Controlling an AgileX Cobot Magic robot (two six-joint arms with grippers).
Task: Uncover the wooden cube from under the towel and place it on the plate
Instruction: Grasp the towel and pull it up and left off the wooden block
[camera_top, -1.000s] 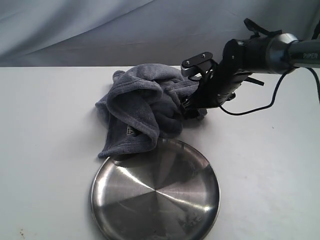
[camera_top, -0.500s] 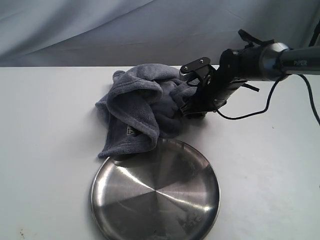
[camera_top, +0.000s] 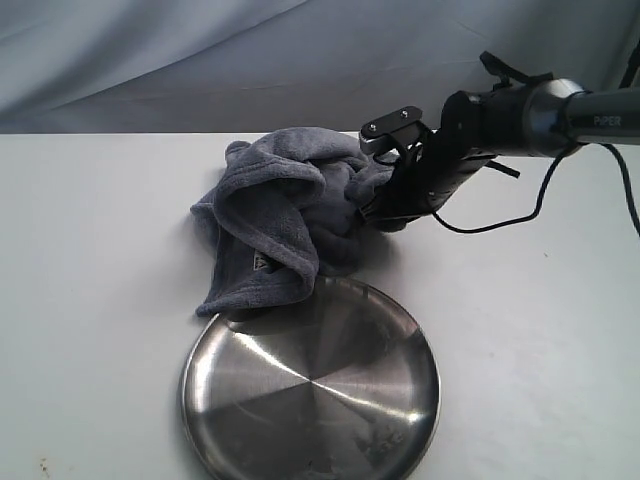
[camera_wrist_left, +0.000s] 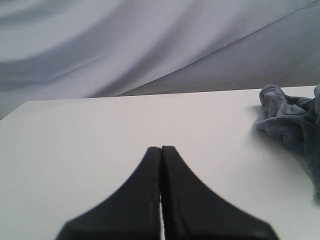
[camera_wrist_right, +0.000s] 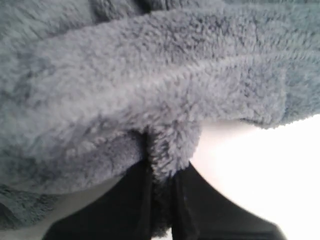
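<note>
The blue-grey towel lies bunched on the white table just behind the steel plate. My right gripper is at the towel's right edge, shut on a fold of the towel, whose fluffy cloth fills the right wrist view. The wooden cube is hidden; no part of it shows in any view. My left gripper is shut with nothing in it, above bare table, with a corner of the towel off to one side. The left arm is out of the exterior view.
A pale cloth backdrop hangs behind the table. The right arm's black cable loops above the table to the right of the towel. The table's far edge runs under the backdrop.
The right gripper shut on the towel's edge. The plate stayed put.
</note>
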